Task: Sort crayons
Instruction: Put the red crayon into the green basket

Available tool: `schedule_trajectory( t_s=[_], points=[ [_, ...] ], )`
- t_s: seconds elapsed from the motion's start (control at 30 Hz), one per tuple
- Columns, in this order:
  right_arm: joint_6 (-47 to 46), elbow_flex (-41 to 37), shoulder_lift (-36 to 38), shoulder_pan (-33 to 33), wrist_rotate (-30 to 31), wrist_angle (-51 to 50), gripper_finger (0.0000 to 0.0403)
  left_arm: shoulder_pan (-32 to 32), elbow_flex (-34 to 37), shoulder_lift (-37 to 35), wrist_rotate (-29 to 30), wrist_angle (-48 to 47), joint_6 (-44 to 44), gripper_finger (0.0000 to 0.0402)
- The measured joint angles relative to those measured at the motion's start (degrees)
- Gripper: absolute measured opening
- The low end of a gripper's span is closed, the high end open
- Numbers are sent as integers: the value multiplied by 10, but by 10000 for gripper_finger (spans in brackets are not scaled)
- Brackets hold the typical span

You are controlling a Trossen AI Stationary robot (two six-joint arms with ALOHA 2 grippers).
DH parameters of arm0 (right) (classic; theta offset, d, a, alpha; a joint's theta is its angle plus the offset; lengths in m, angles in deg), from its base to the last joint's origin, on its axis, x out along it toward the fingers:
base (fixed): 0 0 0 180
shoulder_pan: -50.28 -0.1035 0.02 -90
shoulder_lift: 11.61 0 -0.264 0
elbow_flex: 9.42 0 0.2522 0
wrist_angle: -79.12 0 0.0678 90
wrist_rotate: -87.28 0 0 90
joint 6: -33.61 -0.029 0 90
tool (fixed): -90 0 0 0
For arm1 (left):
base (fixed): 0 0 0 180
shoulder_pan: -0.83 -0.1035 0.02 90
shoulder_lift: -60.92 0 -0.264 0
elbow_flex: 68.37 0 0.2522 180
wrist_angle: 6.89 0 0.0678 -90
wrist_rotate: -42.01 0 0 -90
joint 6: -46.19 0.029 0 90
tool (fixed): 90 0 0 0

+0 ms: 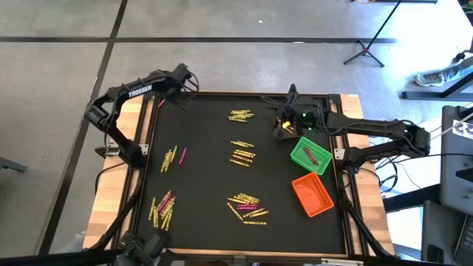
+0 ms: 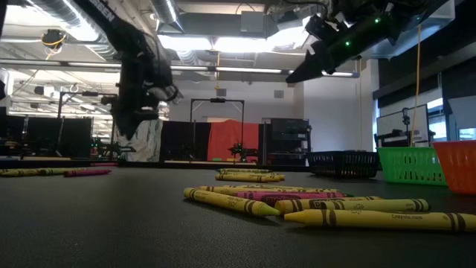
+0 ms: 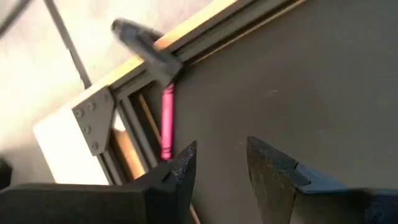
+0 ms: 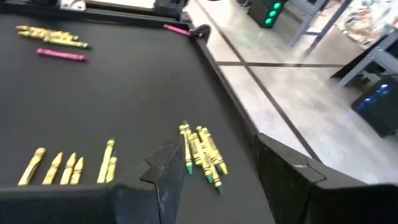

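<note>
A: Crayons [image 1: 247, 207], mostly. Seen from above, the nearest yellow heap lies at about six o'clock on the black tabletop [image 1: 207, 185], with a second mixed heap [image 1: 162, 207] at eight o'clock.

B: And farther back?

A: A yellow pair with a pink stick [image 1: 174, 157] at nine, a yellow row [image 1: 242, 154] near centre, and another yellow bunch [image 1: 241, 115] at twelve. One pink crayon [image 3: 166, 122] lies against the frame at eleven.

B: Anything sorted?

A: Little. The green bin [image 1: 311, 155] at three holds a red crayon, the orange bin [image 1: 312, 196] at four is empty; I judge most of the work remains.

B: The arms?

A: The left gripper [image 3: 222, 163] hovers by that pink crayon, fingers spread, holding nothing. The right gripper [image 4: 217, 168] hangs to the right of the twelve o'clock bunch, fingers apart and empty.
</note>
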Motion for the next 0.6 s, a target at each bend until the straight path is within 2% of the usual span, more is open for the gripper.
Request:
schedule_trajectory(
  t_s=[0.27, 0.6],
  points=[
    [2, 0, 0, 0, 0, -4, 189, -63, -5, 53, -1, -6, 4, 125],
    [3, 0, -17, 0, 0, 15, 189, -88, -20, 115, -16, 20, 21, 125]
  ],
)
